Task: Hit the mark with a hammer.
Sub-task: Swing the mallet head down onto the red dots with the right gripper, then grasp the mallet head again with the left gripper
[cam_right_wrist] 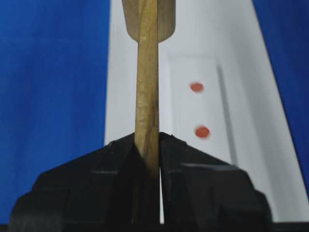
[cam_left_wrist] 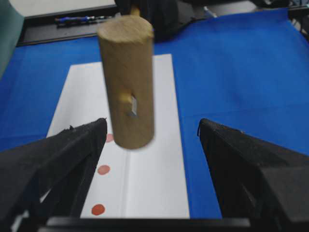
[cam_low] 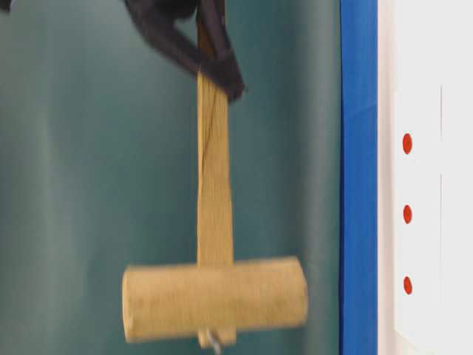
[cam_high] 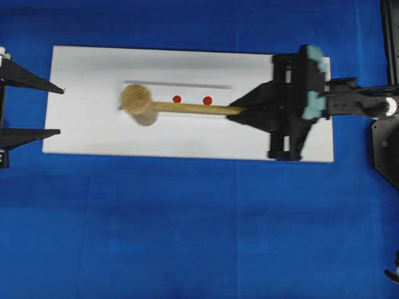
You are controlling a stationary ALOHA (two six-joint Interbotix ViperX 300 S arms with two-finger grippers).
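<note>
Right gripper (cam_high: 240,110) clamped on my hammer (cam_high: 140,104) handle | arm level along the board (cam_high: 81,134), head off its surface | left gripper (cam_left_wrist: 152,145) agape at the left edge

Hammer: you see a light wooden mallet (cam_left_wrist: 126,79) with a thick cylindrical head hanging end-on above the board, slightly blurred, a small metal piece in the slot on its face.
Board: your flat white rectangular board (cam_left_wrist: 159,159) lies on the blue cloth (cam_left_wrist: 231,67).
Dots: three small round red dots in a row; the middle one (cam_left_wrist: 103,169) shows whole, the far one partly hidden.
Left gripper (cam_left_wrist: 152,145): your black fingers (cam_left_wrist: 63,159) stand wide apart, holding nothing.
</note>
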